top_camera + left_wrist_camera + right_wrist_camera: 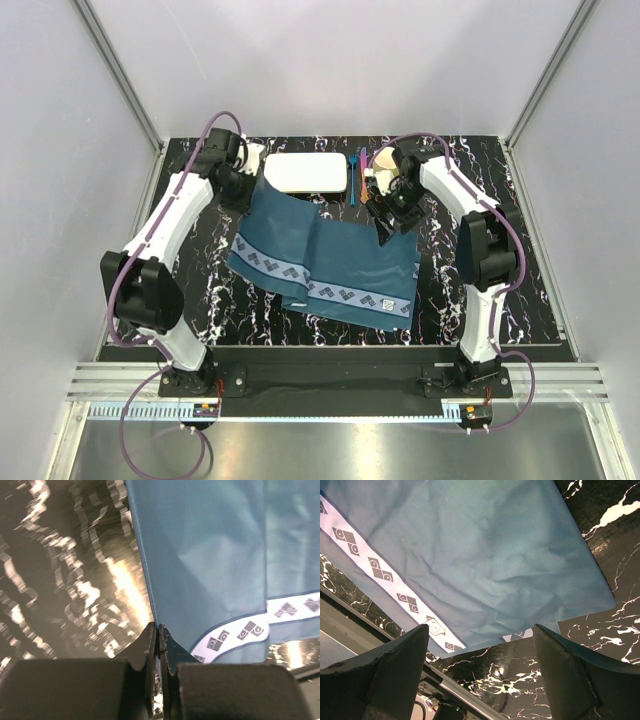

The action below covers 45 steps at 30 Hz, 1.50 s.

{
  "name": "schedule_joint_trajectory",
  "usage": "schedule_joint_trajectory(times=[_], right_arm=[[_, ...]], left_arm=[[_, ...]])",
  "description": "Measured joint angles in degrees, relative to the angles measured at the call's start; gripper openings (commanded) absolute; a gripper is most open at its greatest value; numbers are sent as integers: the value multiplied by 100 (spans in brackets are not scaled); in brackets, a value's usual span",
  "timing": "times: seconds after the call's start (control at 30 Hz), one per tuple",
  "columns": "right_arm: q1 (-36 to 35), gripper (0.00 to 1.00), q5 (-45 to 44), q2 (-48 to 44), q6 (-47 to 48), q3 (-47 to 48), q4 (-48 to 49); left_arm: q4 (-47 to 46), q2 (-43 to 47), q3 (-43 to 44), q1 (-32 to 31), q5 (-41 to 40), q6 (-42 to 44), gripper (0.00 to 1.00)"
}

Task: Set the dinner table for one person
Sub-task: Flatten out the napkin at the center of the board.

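The dinner table [480,290] is a black top with white veins. A teal-blue cloth placemat [330,255] with a white patterned band lies slanted across its middle. My left gripper [258,188] is shut on the placemat's back left corner, which is lifted and creased. In the left wrist view the jaws [158,630] pinch the cloth's edge [210,555] above the table [65,580]. My right gripper [383,228] is at the placemat's back right corner. In the right wrist view it [480,630] is open and empty, above the cloth [470,555] and table [600,630].
A white rectangular plate [305,172] lies at the back centre, just behind the placemat. A blue utensil [352,182] and an orange one [363,160] lie to its right. A cream object [383,178] is partly hidden behind my right wrist. Grey walls enclose the table.
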<state>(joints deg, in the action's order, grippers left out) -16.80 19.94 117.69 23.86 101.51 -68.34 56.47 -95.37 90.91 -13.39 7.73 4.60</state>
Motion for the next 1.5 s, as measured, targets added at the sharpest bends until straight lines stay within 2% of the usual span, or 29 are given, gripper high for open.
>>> schedule_joint_trajectory(times=[0.37,0.73,1.03,1.5], right_arm=[[7,91,-4,-74,11,-68,20],[7,90,0,-103,17,-107,33],[7,90,-4,-181,22,-223,66],[7,90,-74,-330,28,-293,79]], left_arm=[[181,306,-35,396,-999,345,6],[219,282,-249,501,-1257,769,7],[240,-127,-481,507,-1414,1056,5],[216,-640,-787,374,-2474,1685,3]])
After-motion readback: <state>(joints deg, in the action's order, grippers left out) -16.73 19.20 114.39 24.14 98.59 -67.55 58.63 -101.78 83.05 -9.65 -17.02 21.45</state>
